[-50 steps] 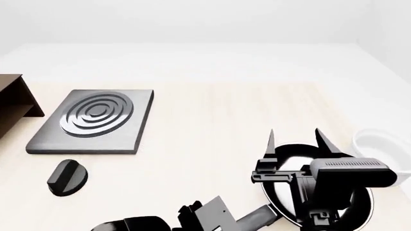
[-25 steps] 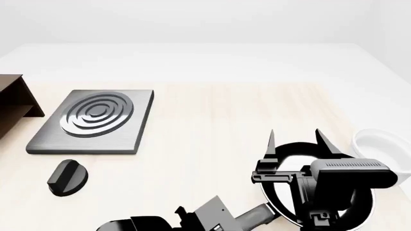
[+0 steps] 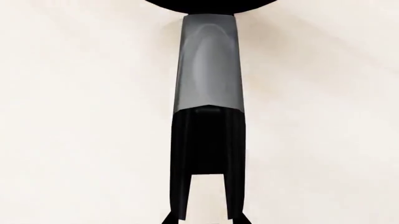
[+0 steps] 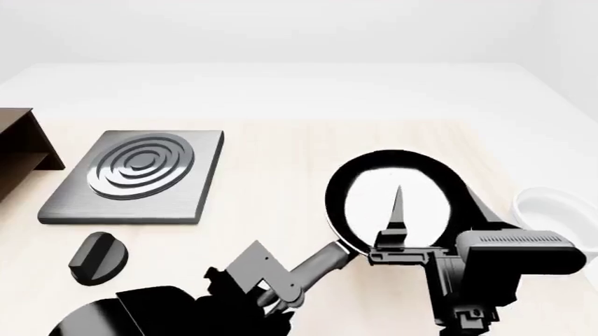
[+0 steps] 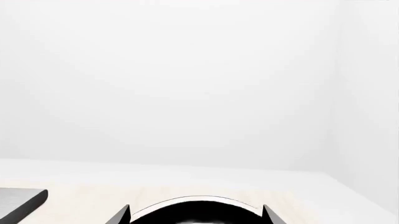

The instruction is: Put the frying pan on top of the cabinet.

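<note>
The frying pan [image 4: 374, 199] is a round black pan with a pale glossy inside, held up off the table right of centre in the head view. Its grey handle [image 3: 209, 65] runs down-left into my left gripper [image 4: 291, 283], which is shut on it. In the left wrist view the black fingers of that gripper [image 3: 209, 140] clamp the handle's end. My right gripper [image 4: 432, 210] stands open at the pan's near side, and one finger shows in front of the pan. The pan's rim [image 5: 196, 205] lies beyond the right gripper's [image 5: 195, 215] tips. The brown cabinet [image 4: 19, 150] is cut off at the far left.
A square grey hob plate [image 4: 140, 171] with rings lies left of centre, and its corner [image 5: 22, 198] also shows in the right wrist view. A small black knob [image 4: 98, 257] sits in front of it. A white bowl [image 4: 551, 210] stands at the table's right edge.
The pan has risen and moved forward and left from under the right gripper. My left arm has come up with the handle in its grip. The right gripper has stayed put.
</note>
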Tool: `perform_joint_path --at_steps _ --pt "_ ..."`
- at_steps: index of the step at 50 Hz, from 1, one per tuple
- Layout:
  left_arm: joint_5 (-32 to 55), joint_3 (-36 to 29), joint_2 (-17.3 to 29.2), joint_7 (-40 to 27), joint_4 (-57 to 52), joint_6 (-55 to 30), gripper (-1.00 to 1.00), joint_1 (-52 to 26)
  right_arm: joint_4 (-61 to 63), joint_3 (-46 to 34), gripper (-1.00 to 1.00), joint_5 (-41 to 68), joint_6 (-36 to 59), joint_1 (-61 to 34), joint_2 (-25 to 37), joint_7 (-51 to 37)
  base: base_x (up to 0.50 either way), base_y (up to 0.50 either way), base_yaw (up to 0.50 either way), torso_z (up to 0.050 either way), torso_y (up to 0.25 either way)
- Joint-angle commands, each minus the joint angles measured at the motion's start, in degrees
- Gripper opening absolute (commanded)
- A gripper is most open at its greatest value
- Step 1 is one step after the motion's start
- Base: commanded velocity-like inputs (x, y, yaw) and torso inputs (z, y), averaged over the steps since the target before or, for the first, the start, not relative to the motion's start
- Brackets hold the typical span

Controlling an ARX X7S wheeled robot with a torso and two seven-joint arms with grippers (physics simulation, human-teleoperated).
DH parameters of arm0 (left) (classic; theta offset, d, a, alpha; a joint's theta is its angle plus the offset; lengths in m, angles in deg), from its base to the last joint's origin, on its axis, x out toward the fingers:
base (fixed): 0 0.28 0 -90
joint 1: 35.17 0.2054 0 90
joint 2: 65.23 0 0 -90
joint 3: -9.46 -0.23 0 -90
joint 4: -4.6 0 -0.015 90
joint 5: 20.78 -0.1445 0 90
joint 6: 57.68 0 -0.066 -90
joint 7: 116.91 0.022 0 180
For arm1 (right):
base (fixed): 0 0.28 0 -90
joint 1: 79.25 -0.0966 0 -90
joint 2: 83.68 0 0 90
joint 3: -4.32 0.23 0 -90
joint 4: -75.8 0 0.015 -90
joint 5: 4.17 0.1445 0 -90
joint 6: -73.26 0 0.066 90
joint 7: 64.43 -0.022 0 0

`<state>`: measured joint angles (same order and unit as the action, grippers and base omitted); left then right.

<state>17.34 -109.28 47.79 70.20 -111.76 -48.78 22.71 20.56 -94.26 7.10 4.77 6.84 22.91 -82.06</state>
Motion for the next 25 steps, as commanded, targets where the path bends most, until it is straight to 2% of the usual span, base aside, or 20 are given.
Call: perform_joint_path --at_steps 1,8,11,15,17,22,25 --pt "0.66 12.24 1.40 -1.34 0.88 -0.35 -1.00 -4.34 0.16 -0.09 1.00 0.21 0.18 -0.30 0.26 -0.33 0.00 0.00 0.00 0.000 0.010" --pt "-0.38 16.93 0.21 -3.71 5.01 -0.57 -1.00 -8.39 -0.04 -0.24 1.00 0.30 -0.10 -0.16 0.31 -0.48 0.00 0.00 0.00 0.000 0.001" --pt "-2.14 20.24 -1.68 -6.84 9.10 -1.39 -1.00 -12.61 0.05 -0.37 1.00 0.34 -0.06 -0.17 0.37 -0.53 0.00 0.00 0.00 0.000 0.000" --pt "-3.87 20.98 -2.57 -8.91 13.04 -1.97 -1.00 -17.53 -0.12 -0.57 1.00 0.35 -0.09 -0.31 0.39 -0.58 0.00 0.00 0.00 0.000 0.003" --pt "-5.24 21.47 -3.40 -10.20 17.45 -2.87 -1.00 -23.20 -0.24 -0.71 1.00 0.33 -0.21 -0.37 0.34 -0.61 0.00 0.00 0.00 0.000 0.005" --pt "-7.78 20.43 -4.05 -11.37 25.59 -2.52 -1.00 -31.40 -0.66 -0.88 1.00 0.46 -0.47 -0.48 0.29 -0.63 0.00 0.00 0.00 0.000 0.002" --pt "-10.74 19.72 -4.85 -12.45 35.47 -0.88 -1.00 -38.88 -0.74 -0.96 1.00 0.55 -0.53 -0.50 0.34 -0.64 0.00 0.00 0.00 0.000 0.000"
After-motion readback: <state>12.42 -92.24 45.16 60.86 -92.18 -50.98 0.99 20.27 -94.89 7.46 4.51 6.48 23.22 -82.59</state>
